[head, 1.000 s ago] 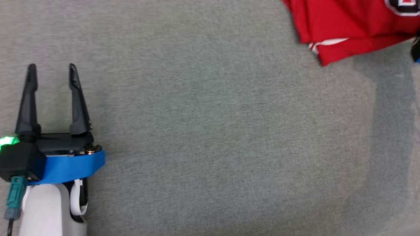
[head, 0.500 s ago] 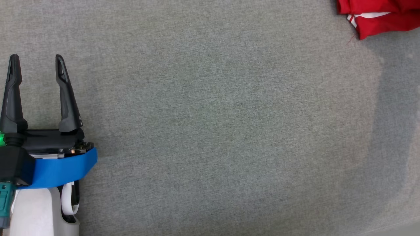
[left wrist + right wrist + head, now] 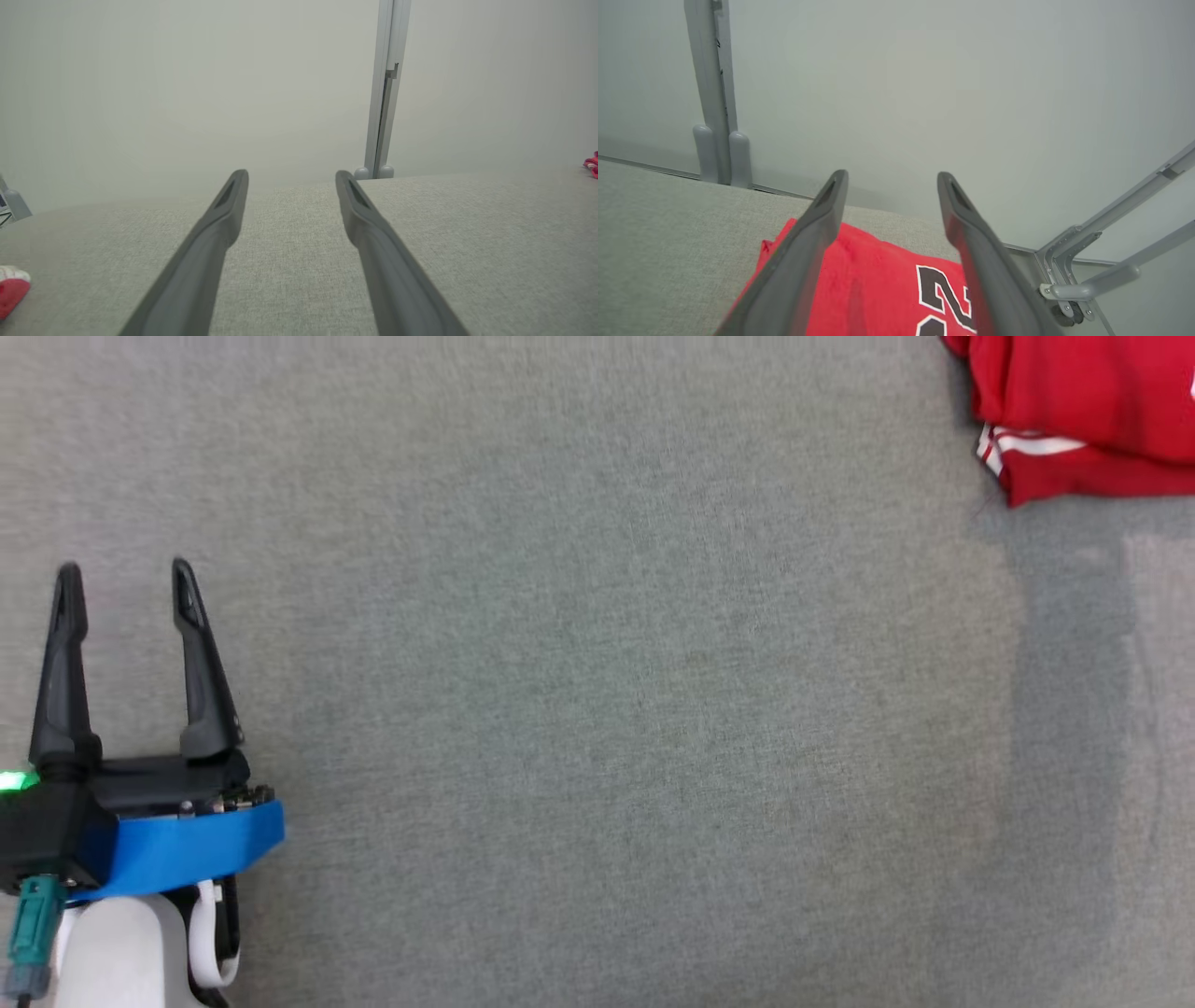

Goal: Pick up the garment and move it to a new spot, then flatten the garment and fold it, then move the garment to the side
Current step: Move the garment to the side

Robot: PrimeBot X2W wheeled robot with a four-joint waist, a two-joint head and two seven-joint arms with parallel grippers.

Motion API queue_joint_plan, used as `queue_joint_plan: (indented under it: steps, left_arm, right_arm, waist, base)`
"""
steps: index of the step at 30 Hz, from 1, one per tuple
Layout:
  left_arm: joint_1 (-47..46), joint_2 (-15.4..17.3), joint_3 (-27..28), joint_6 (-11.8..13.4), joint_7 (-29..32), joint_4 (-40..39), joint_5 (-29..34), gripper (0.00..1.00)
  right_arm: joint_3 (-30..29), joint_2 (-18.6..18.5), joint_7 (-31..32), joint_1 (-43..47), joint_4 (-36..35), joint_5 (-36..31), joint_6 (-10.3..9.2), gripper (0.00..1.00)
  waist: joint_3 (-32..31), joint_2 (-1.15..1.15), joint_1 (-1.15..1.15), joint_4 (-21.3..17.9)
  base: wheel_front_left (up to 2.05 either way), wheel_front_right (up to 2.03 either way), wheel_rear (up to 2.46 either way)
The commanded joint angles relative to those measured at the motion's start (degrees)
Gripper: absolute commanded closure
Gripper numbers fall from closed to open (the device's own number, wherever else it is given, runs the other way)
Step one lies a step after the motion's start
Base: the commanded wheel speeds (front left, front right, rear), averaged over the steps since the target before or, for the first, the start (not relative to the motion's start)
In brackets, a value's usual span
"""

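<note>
Left end effector (image 3: 121, 574) spread wide, empty, over the grey worktop (image 3: 607, 663) at lower left. Right end effector (image 3: 889, 179) fingers also wide apart, gripping nothing, held high, well clear of the red garment (image 3: 878, 289), which lies folded near the worktop's far right edge.

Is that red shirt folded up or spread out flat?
Folded. The shirt lies as a compact stack, one red layer over another, with a white-striped edge showing between them.

Folded red garment (image 3: 1083, 420) lies flat, far right.
</note>
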Motion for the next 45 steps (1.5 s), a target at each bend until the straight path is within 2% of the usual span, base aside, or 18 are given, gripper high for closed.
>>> queue_joint_plan:
  steps: [1,6,15,29,37,45]
  left_arm:
    - [1.01,-0.28,0.53,0.38,-0.12,0.45,-0.32,0.0]
    - [4.17,-1.04,0.97,0.7,-0.12,2.58,-1.16,0.0]
    - [9.97,-2.43,1.1,0.81,-0.11,6.33,-2.07,0.0]
    - [15.06,-3.45,1.2,0.37,-0.12,10.92,-2.81,0.0]
    - [16.45,-3.66,0.76,-0.34,-0.12,13.05,-2.67,0.0]
    - [16.49,-3.75,0.45,-0.59,-0.12,14.42,-2.43,0.0]
  right_arm:
    - [-1.05,0.39,-0.27,1.84,-2.21,-0.22,0.01,0.0]
    - [-4.91,3.01,-0.25,9.93,-11.71,-1.61,0.01,0.0]
    - [-11.79,10.58,-0.27,28.47,-26.45,-4.02,0.01,0.0]
    - [-17.83,21.45,-0.26,56.38,-39.68,-6.97,0.01,0.0]
    - [-21.44,24.68,-0.27,66.04,-45.06,-9.19,0.01,0.0]
    - [-22.93,26.23,-0.27,70.76,-47.71,-11.31,0.01,0.0]
  waist:
    - [-1.91,0.0,0.0,-0.31]
    - [-7.44,0.0,0.0,1.19]
    - [-16.09,0.0,0.0,4.31]
    - [-24.05,0.0,0.0,6.58]
    - [-26.96,0.0,0.0,7.42]
    - [-28.41,0.0,0.0,8.42]
  base:
    - [0.0,0.0,0.0]
    - [0.0,0.0,0.0]
    - [0.0,0.0,0.0]
    - [0.0,0.0,0.0]
    - [0.0,0.0,0.0]
    - [0.0,0.0,0.0]
